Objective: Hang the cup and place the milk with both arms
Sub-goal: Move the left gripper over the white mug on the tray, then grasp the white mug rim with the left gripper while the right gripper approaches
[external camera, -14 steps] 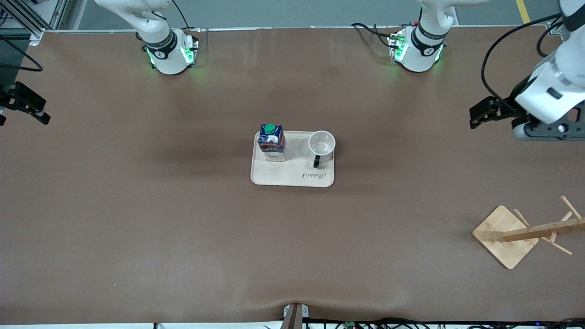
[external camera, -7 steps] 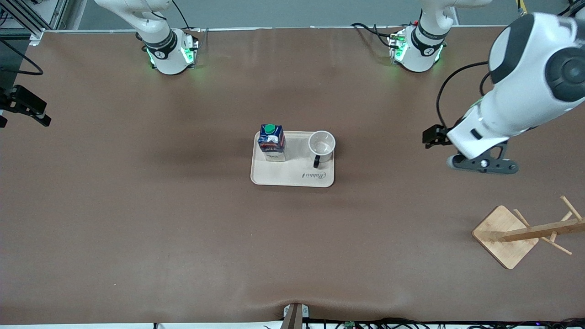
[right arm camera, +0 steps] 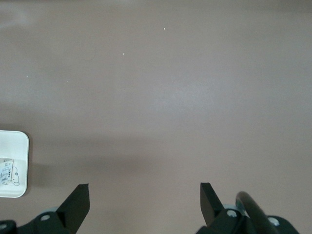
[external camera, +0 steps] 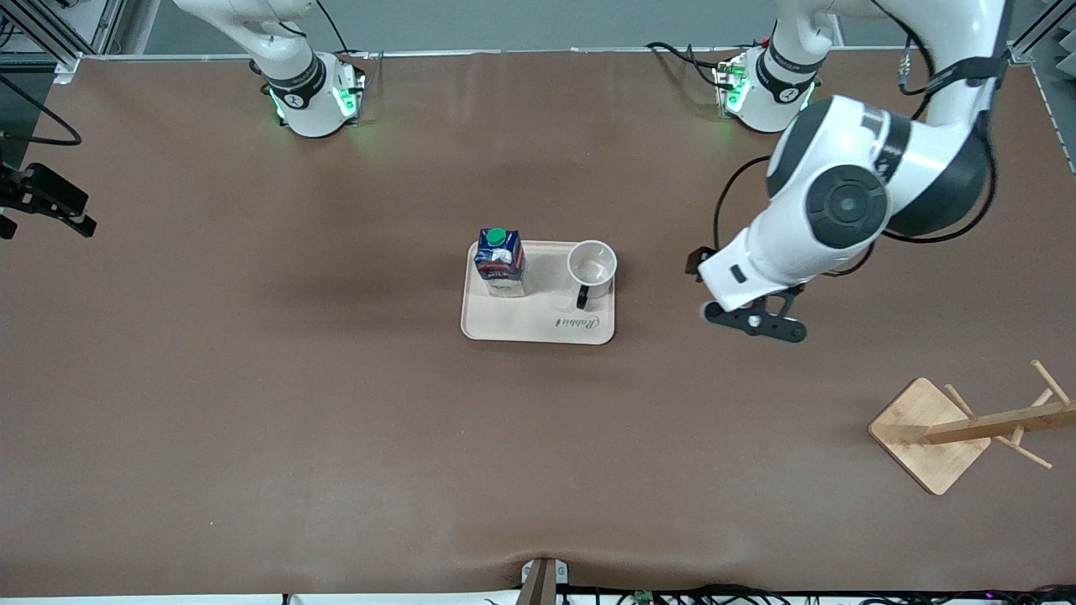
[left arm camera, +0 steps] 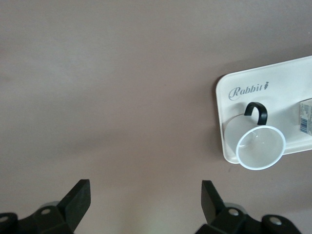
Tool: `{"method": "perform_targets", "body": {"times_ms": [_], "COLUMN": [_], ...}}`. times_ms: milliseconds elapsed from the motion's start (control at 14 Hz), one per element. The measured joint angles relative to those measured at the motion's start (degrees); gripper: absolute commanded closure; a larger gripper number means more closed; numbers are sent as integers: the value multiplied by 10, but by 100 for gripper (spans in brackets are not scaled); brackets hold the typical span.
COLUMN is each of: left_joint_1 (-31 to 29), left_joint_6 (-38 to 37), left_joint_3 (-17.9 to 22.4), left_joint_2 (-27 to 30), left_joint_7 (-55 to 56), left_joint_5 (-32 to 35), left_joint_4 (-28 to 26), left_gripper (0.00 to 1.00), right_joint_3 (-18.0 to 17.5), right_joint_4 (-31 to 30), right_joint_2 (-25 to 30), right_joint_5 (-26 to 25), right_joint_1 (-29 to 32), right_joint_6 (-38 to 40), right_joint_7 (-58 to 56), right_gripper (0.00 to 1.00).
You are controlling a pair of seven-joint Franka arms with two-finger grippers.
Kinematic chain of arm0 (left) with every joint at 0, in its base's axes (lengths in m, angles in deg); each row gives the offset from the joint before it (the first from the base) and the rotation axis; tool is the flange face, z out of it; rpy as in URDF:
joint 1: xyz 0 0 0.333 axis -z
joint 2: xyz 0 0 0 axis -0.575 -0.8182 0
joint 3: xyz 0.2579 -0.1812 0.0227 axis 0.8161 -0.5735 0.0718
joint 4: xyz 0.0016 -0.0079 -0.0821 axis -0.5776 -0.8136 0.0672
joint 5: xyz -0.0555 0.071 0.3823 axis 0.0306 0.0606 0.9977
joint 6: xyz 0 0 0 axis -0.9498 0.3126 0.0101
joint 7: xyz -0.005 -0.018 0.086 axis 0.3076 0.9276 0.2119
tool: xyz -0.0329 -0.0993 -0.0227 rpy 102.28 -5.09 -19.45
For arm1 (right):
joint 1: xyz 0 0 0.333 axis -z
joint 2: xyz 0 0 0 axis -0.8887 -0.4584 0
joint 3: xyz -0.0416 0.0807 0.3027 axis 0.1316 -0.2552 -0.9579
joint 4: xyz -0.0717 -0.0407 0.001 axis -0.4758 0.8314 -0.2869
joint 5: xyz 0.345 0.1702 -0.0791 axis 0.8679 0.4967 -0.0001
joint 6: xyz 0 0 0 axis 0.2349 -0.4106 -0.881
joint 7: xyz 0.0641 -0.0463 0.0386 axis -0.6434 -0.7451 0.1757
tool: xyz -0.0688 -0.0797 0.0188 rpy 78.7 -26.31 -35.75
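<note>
The white cup [external camera: 592,269] with a black handle stands upright on a cream tray [external camera: 538,323] at the table's middle. The dark blue milk carton [external camera: 499,262] with a green cap stands beside it on the same tray, toward the right arm's end. My left gripper [external camera: 702,267] is open and empty over bare table beside the tray. Its wrist view shows the left gripper [left arm camera: 146,200], the cup [left arm camera: 258,146], the tray [left arm camera: 273,87] and an edge of the milk [left arm camera: 306,114]. My right gripper [external camera: 50,206] is open and empty at the right arm's end of the table. Its wrist view shows the right gripper [right arm camera: 145,202] and the tray's corner [right arm camera: 17,187].
A wooden mug rack [external camera: 967,428] with pegs stands on a square base at the left arm's end, nearer the front camera than the tray. Brown table surface surrounds the tray on all sides.
My left arm has swung from the left arm's end of the table toward the tray, gripper still open. The right gripper has barely shifted. Cup and milk have not moved.
</note>
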Motion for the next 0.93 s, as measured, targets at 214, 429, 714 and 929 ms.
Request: {"method": "perform_targets", "body": {"times_ms": [214,429,714,929], "left_joint_1": [29,64,109,143], "left_joint_6": [46,103,179,239], "left_joint_3": [-1,-3,-3,-3], "left_joint_2": [-4,-6,-14,-43], "left_joint_7": [20,56,81,127], "left_joint_5": [0,0,0,0], "left_joint_4": [-30,-76,-133,-151], "left_gripper": [0,0,0,7], "right_joint_3": [0,0,-1,-1], "right_joint_4": [0,-1,0,0], "right_joint_2": [0,-12,-26,-29], "right_joint_5": [0,0,0,0], "right_joint_1": [0,0,0,0], "right_joint_6": [0,1,-2,-3], "right_joint_7": [0,-2,-3,-3], "right_gripper": [0,0,0,0]}}
